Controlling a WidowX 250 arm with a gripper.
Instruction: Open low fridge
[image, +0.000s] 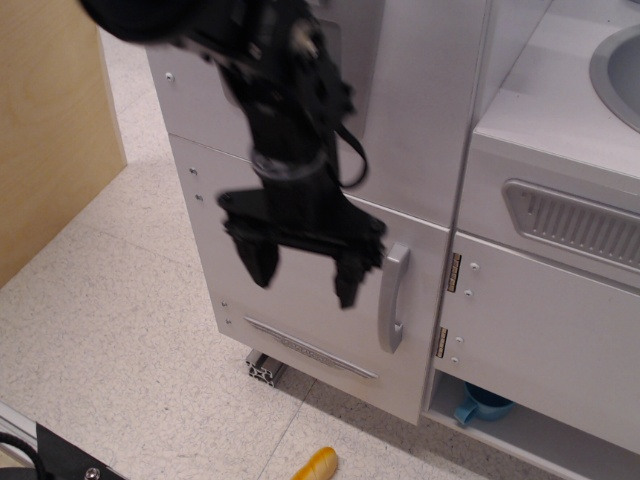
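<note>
The low fridge (300, 325) is the white lower compartment of the toy kitchen, with a large square door that is closed. Its curved silver handle (394, 297) stands upright near the door's right edge, and a thin silver vent strip (310, 347) runs along the bottom. My black gripper (303, 272) hangs in front of the door, blurred by motion, fingers pointing down and spread open with nothing between them. Its right finger (350, 280) is just left of the handle, not touching it.
Above the door is a white panel with a recessed grey niche (345, 60). To the right are a ribbed grey grille (575, 222), a narrower white door (540, 345) and a blue cup (482, 405) on the bottom shelf. A yellow object (315, 465) lies on the floor. A wooden panel (50, 120) stands left.
</note>
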